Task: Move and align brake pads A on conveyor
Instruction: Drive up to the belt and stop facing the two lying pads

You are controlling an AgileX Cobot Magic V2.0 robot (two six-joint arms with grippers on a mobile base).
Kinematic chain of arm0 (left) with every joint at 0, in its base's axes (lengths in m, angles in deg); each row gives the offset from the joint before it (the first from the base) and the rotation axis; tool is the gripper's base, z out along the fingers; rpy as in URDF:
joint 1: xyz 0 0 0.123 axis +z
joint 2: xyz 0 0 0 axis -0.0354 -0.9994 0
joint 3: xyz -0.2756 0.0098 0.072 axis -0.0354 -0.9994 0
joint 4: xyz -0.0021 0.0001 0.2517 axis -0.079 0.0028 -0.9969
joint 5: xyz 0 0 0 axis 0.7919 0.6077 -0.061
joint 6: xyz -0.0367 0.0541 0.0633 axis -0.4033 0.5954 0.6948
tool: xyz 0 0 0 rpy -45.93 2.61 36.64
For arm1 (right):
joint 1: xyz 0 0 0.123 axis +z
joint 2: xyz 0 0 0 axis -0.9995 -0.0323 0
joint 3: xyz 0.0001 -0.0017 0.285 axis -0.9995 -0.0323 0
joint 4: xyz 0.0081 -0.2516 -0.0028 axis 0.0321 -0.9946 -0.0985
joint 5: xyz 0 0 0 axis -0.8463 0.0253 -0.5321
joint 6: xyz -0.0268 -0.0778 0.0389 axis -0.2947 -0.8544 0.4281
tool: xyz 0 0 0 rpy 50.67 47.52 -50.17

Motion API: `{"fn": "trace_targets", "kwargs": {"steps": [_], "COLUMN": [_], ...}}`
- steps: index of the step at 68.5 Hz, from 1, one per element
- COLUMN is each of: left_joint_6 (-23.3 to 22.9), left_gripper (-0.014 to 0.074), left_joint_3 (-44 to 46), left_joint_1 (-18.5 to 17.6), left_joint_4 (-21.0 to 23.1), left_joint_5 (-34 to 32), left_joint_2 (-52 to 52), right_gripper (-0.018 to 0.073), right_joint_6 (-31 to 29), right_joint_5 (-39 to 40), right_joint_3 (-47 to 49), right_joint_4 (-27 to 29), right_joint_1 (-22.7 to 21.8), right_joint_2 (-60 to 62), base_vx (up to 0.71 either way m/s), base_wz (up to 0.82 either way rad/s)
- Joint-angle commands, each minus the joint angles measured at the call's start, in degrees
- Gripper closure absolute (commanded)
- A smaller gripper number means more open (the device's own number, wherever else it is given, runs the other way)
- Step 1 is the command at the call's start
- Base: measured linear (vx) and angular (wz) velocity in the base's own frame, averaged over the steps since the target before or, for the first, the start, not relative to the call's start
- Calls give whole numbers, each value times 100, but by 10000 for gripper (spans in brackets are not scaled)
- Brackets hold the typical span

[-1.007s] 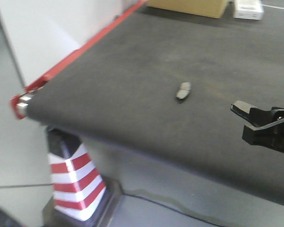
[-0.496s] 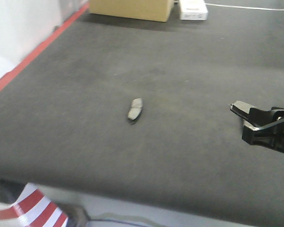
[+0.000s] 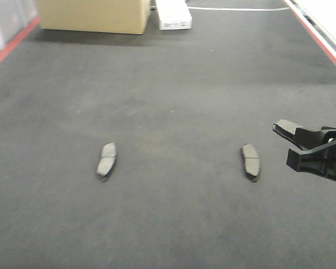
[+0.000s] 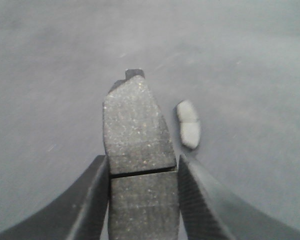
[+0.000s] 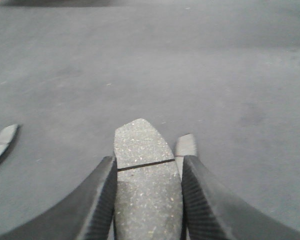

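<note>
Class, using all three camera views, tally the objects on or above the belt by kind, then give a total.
Brake pads: 4 (two lying loose, one held in each arm's jaws)
Cardboard box: 1
White box: 1
Total: 6

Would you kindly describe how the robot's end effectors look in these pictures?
The right end effector is matte black, with angular, blunt fingers. The wrist views show both with broad, curved black fingers of finely ribbed texture. No cables or markings are visible. Of the left end effector the front view shows only a dark sliver.
</note>
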Motion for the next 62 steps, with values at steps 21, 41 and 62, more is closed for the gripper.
{"fn": "trace_targets", "kwargs": {"steps": [21, 41, 62], "left_joint_6": [-20, -20, -20], "left_gripper": [478, 478, 478], "left_joint_3": [156, 156, 156], "left_joint_1": [-34, -34, -34], "left_joint_4": [-83, -83, -83], "left_joint_5": [-468, -468, -468], "left_joint_2": [33, 33, 33], "right_gripper": [510, 510, 510], "right_joint_6": [-7, -7, -7], "right_joint_5": [391, 391, 391], "right_joint_3": [175, 175, 175], "right_joint_4": [-236, -236, -236], "right_joint_1": [-13, -13, -13], "right_joint_2": [71, 71, 71], "base_vx": [10, 1, 0], "base_wz": [-13, -1, 0]}}
